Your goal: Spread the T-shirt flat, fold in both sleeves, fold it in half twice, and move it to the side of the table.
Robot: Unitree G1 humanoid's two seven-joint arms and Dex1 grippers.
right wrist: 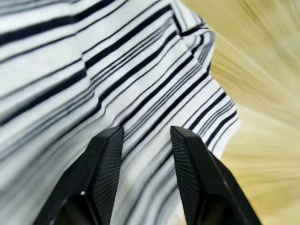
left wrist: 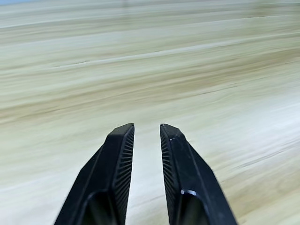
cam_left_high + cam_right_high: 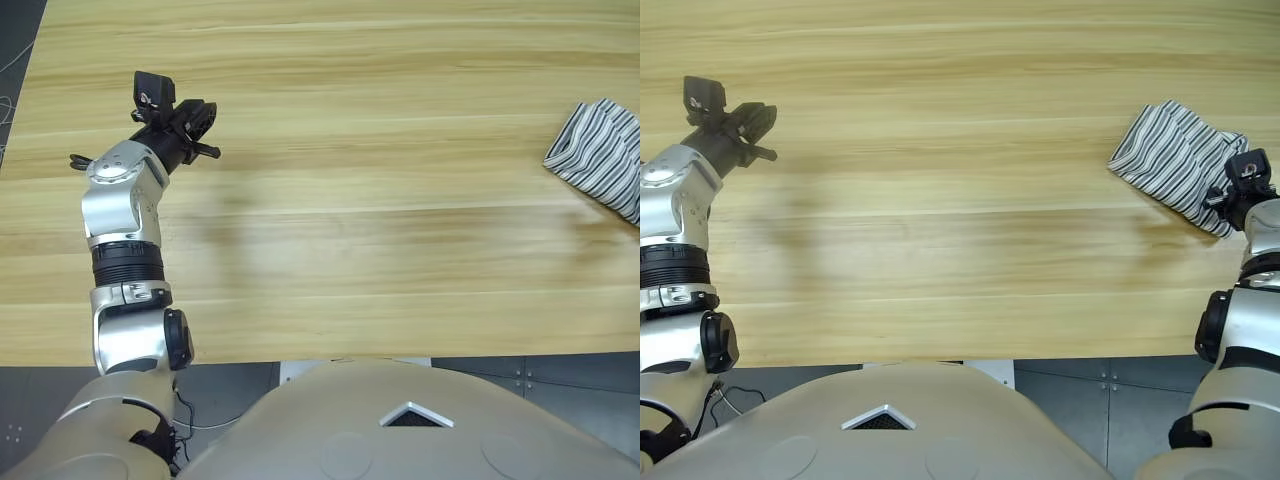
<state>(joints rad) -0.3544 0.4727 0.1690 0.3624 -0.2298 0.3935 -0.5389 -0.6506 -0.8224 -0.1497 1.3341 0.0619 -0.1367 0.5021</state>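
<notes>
Right claw (image 1: 146, 133) sits at the near edge of the T-shirt (image 3: 1170, 150), black ribbed fingers a narrow gap apart, cloth showing between them. It's soft white knit with thin dark stripes, folded into a compact, rumpled bundle. Left claw (image 2: 146, 126), well apart from it, is narrowly parted too, over the smooth pale wood-grain tabletop (image 3: 350, 200).

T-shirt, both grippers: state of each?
T-shirt: folded into a small bundle, lying on the right side of the table.
Left gripper: narrowly open, empty, over bare table.
Right gripper: open, at the T-shirt, not clamped on it.
</notes>
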